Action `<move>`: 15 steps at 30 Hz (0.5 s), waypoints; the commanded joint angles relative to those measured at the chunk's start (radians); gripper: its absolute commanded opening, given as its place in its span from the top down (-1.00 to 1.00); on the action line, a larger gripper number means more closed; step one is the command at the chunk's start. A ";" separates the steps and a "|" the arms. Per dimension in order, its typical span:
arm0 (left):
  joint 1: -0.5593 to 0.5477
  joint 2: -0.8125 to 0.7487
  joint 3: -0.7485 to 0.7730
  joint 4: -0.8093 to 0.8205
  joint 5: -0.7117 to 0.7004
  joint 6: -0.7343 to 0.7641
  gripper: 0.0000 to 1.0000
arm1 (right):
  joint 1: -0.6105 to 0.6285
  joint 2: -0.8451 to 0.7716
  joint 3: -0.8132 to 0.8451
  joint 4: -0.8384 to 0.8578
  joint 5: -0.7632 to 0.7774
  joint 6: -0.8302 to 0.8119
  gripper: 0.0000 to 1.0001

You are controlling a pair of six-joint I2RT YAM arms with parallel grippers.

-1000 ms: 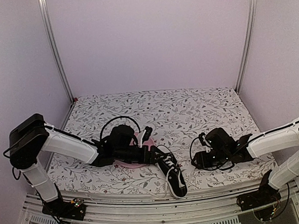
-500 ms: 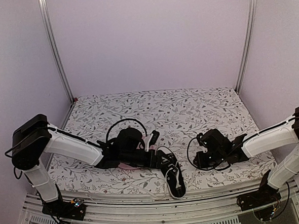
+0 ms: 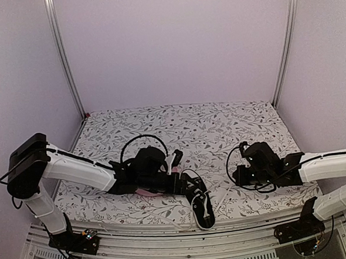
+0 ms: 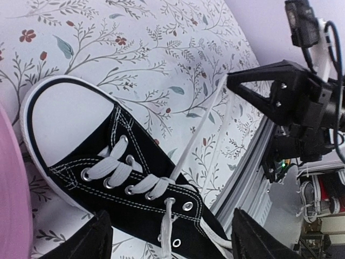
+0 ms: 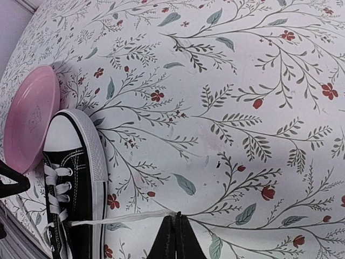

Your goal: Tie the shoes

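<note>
Counting first, we find one black canvas sneaker (image 4: 108,167), one pink plate (image 5: 29,116) and two end effectors over the floral worktop (image 3: 219,121). The left end effector (image 4: 171,237) has its fingers spread wide, and the sneaker's laced part lies between them. We cannot tell whether they touch it. The right end effector (image 5: 173,229) is pinched together on one white lace (image 5: 124,218), which runs nearly straight from the eyelets to its fingertips. The sneaker lies apart from it, toward the left arm. The plate sits just beyond the sneaker's toe cap. Against half a second ago, the right end effector has drawn farther from the sneaker, while the sneaker and the left arm have kept their place. The canvas shows white stitching and metal eyelets. The toe cap is smooth white rubber, the laces are flat, and the plate is round and glossy.
</note>
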 commanded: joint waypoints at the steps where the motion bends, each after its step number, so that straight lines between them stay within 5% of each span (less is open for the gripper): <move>1: -0.014 0.051 -0.005 0.017 0.024 -0.020 -0.50 | 0.004 -0.048 0.043 -0.103 0.054 -0.046 0.95; 15: 0.012 0.250 0.148 0.131 0.054 0.037 -0.49 | 0.003 -0.059 0.222 -0.301 0.001 -0.271 0.95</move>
